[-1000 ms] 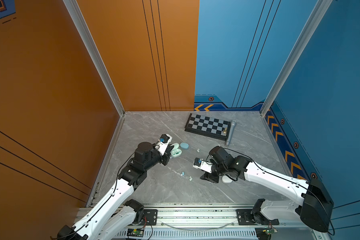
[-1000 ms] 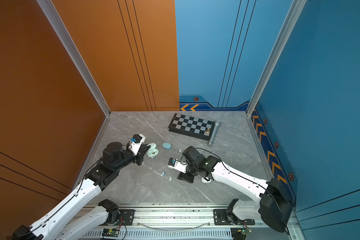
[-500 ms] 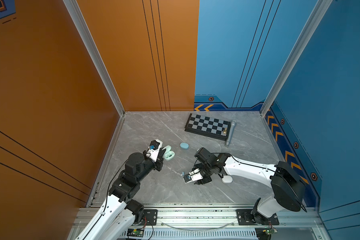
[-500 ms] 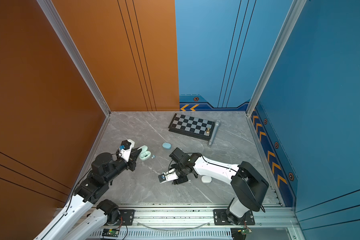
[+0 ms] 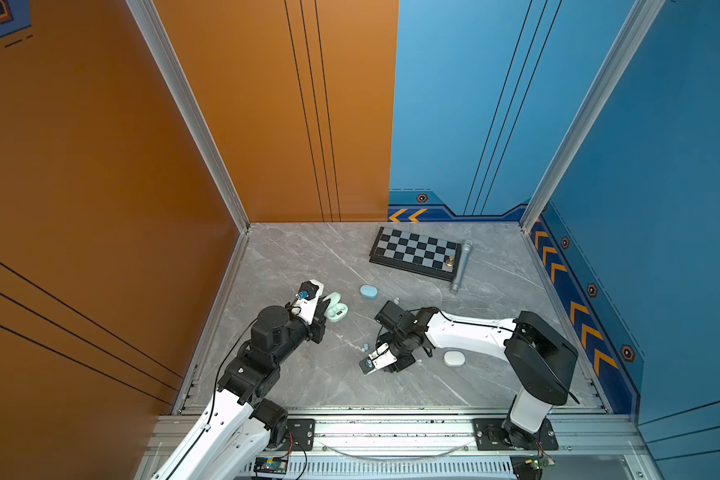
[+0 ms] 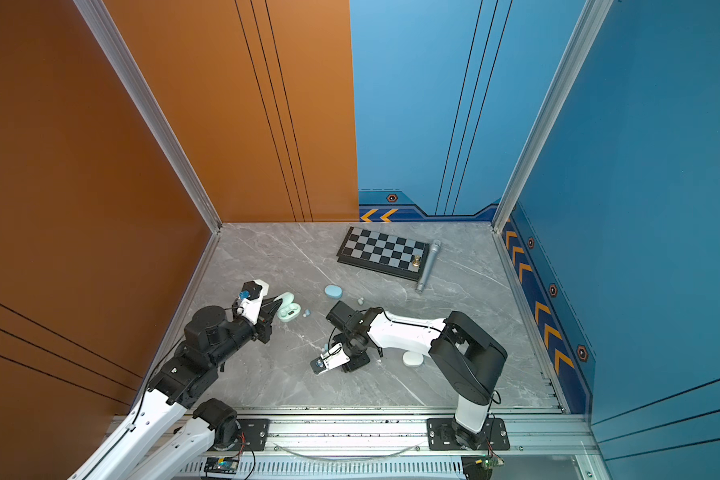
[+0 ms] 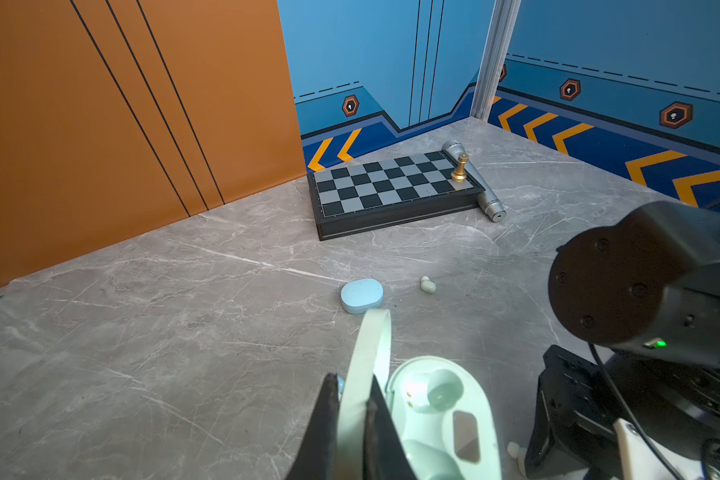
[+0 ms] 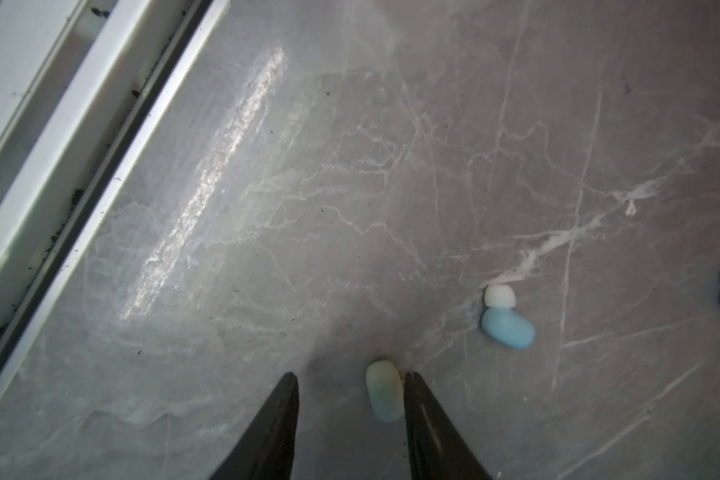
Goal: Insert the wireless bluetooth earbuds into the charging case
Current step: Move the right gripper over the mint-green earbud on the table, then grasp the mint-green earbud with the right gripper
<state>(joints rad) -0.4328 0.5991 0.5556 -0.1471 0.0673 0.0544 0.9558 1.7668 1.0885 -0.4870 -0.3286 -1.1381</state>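
The earbud [image 8: 384, 390], pale and loose on the table's [image 8: 391, 166] near middle, lies between the spread fingers of the right gripper [image 8: 351, 376] for pickup, while the left gripper [image 7: 352, 379] pinches the raised lid [image 7: 371, 345] of the mint case [image 7: 441, 409] on the left, likely steadying it for loading.

We log the counter [image 8: 233, 158] as polished grey veined stone-look, glare-streaked; the blue earbud [image 8: 508, 329], smooth matt plastic; the mint case [image 7: 443, 419], satin plastic; the microphone [image 7: 489, 204] at one o'clock, brushed metal.
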